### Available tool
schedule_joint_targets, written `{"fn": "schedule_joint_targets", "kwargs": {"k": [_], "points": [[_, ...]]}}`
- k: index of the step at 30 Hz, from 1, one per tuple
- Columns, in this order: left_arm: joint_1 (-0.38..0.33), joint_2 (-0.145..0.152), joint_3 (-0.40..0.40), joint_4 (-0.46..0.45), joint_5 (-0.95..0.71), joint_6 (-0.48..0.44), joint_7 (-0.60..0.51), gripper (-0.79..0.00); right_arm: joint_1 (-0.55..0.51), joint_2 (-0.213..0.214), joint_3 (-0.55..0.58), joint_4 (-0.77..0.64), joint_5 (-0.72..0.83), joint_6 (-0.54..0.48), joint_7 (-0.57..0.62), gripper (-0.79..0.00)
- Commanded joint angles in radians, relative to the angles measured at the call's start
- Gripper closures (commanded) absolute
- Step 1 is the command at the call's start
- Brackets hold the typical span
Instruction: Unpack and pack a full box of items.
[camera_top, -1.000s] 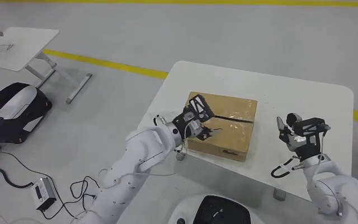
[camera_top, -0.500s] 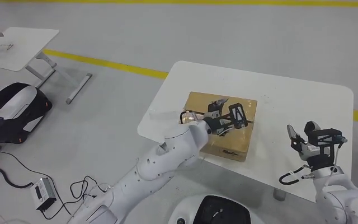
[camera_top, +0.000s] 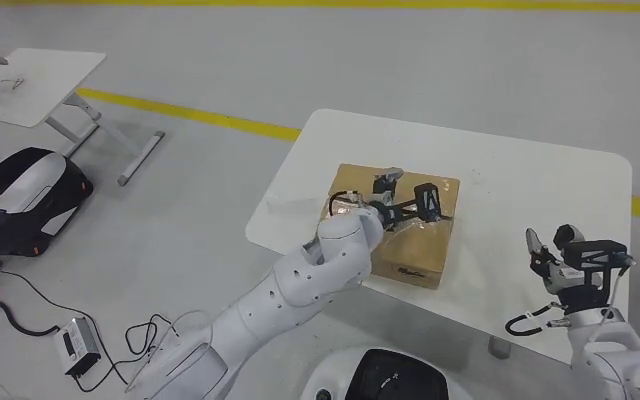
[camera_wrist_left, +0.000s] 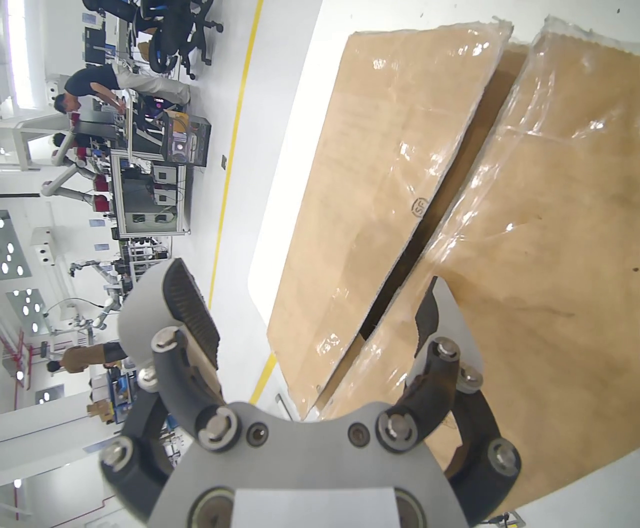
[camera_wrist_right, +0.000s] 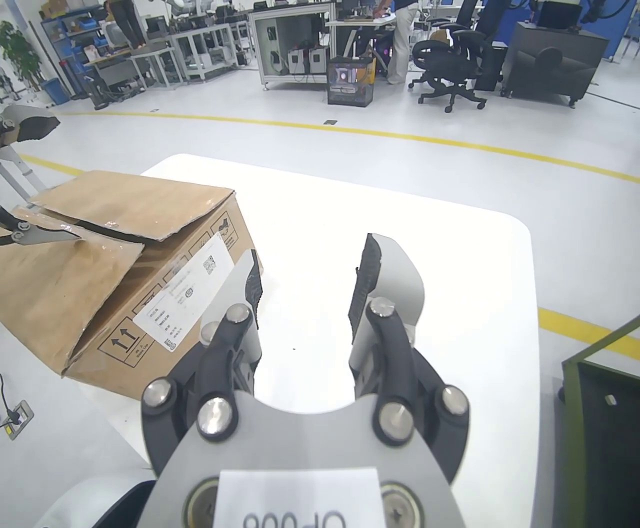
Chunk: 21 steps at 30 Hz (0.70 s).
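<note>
**Left claw (camera_top: 388, 198) spread wide over the cardboard box (camera_top: 420, 245)**
The box sits on the white counter (camera_top: 500, 150), toward its left side, with its taped top flaps slightly parted. One left finger (camera_wrist_left: 445, 320) has its tip at the seam. The right claw (camera_wrist_right: 310, 270) hangs released above the counter's near edge, well apart from the box.

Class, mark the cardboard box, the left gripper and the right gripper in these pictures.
cardboard box (camera_top: 430, 238), top view, on its top flap.
left gripper (camera_wrist_left: 300, 275), left wrist view, midway between its open fingertips.
right gripper (camera_wrist_right: 312, 255), right wrist view, midway between its open fingertips.
</note>
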Motion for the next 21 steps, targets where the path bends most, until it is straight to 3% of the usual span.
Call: {"fn": "schedule_joint_targets", "kwargs": {"k": [1,5,14,16,19,20,21], "points": [[-0.011,-0.003,0.007,0.026,0.028,-0.005,0.004,-0.785,0.002,0.0,-0.002,0.0,0.001,-0.001,0.0,-0.44],[-0.028,-0.009,0.014,0.071,0.059,-0.002,0.021,-0.785,0.005,0.001,-0.004,0.002,-0.004,0.004,0.005,-0.4],[-0.055,-0.025,0.038,0.149,0.137,0.004,0.038,-0.77,0.005,0.002,-0.005,0.004,0.001,0.012,0.002,-0.419],[-0.06,-0.029,0.044,0.165,0.152,0.005,0.046,-0.579,0.005,0.002,-0.006,0.004,0.004,0.013,0.002,-0.409],[-0.064,-0.034,0.043,0.181,0.159,0.015,0.054,-0.185,0.007,0.003,-0.007,0.004,0.001,0.017,0.001,-0.403],[-0.064,-0.036,0.043,0.184,0.159,0.018,0.056,0.0,0.007,0.003,-0.008,0.004,0.002,0.018,0.002,-0.4],[-0.064,-0.038,0.042,0.186,0.155,0.02,0.061,0.0,0.008,0.003,-0.008,0.005,0.002,0.018,0.003,-0.394]]}}
